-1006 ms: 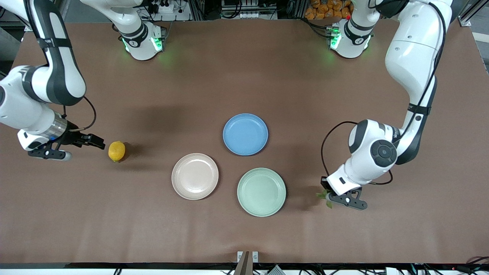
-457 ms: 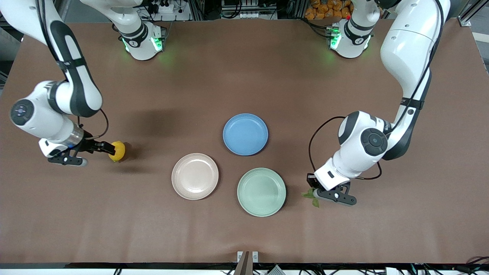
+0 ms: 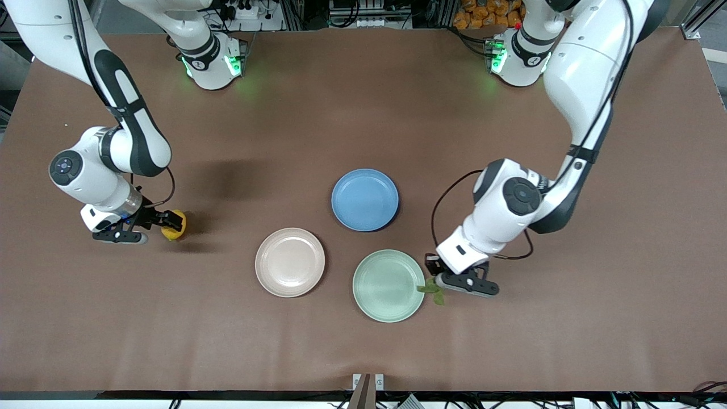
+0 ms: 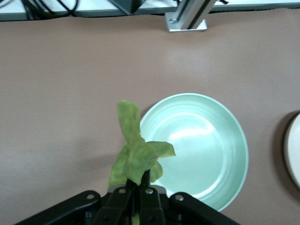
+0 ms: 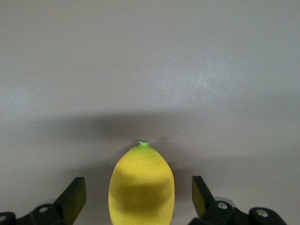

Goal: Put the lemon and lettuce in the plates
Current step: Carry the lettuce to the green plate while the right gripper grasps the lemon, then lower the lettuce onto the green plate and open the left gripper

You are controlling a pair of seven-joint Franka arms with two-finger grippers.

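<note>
Both grippers have been advanced within the last second: the right gripper (image 3: 164, 222) has been brought around the lemon (image 3: 174, 224), which lies on the table (image 3: 363, 113) between its spread fingers, ungripped. The lettuce (image 3: 430, 288), pinched in the left gripper (image 3: 438, 282), has been carried to the mint plate (image 3: 388, 286) rim; release seems imminent, while the beige-pink plate (image 3: 289, 262) awaits the lemon.

1. My right gripper (image 5: 136, 199) is spread wide, its 2 fingers (image 5: 72, 197) flanking the lemon (image 5: 141, 185) with gaps.
2. Lemon sits on the brown table (image 5: 150, 61), green-tipped point facing away from me.
</note>
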